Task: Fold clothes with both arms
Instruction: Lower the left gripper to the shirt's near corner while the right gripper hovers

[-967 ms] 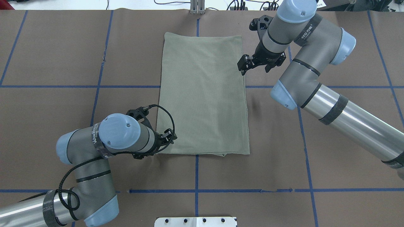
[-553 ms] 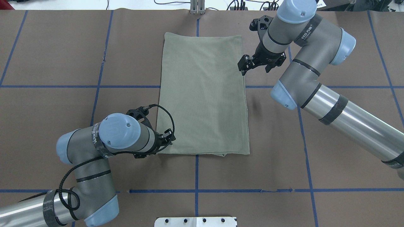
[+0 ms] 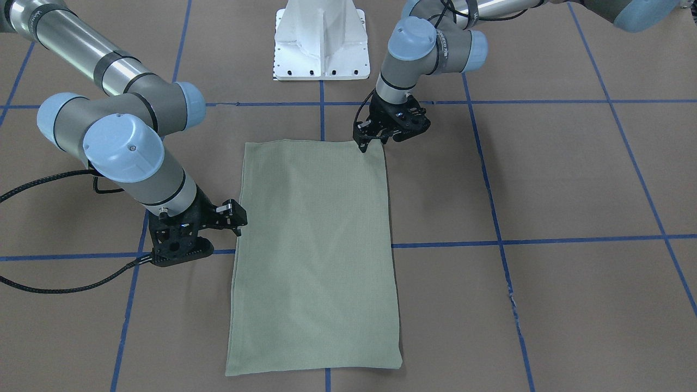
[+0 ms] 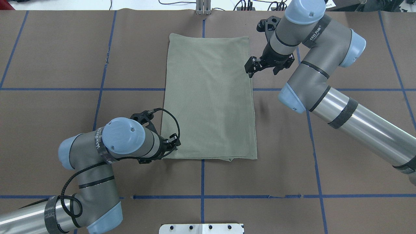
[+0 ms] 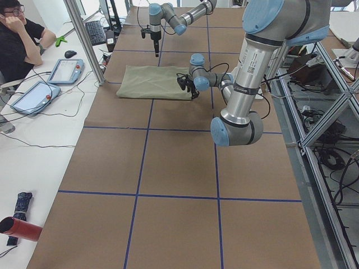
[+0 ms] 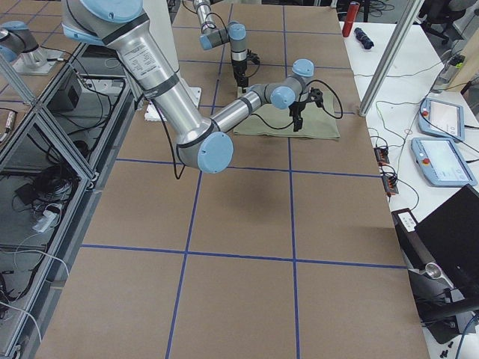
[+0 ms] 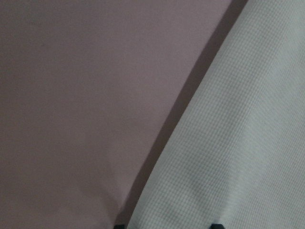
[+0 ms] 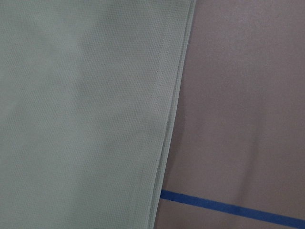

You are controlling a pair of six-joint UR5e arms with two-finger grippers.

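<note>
The shirt [image 4: 208,97] lay flat on the tabletop [image 4: 325,146], folded into 1 rectangle. The left end effector [image 3: 375,139] was spread at its near corner. The right end effector [image 4: 251,71], beside the far edge, was spread. The next fold likely required both to pinch cloth.

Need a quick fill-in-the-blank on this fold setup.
The shirt is folded flat into a ___.
The left gripper sits at one ___ of it.
The right gripper sits along one of its ___ sides, not a short one.
The tape grid lines are ___.
Missing: rectangle; corner; long; blue.
</note>
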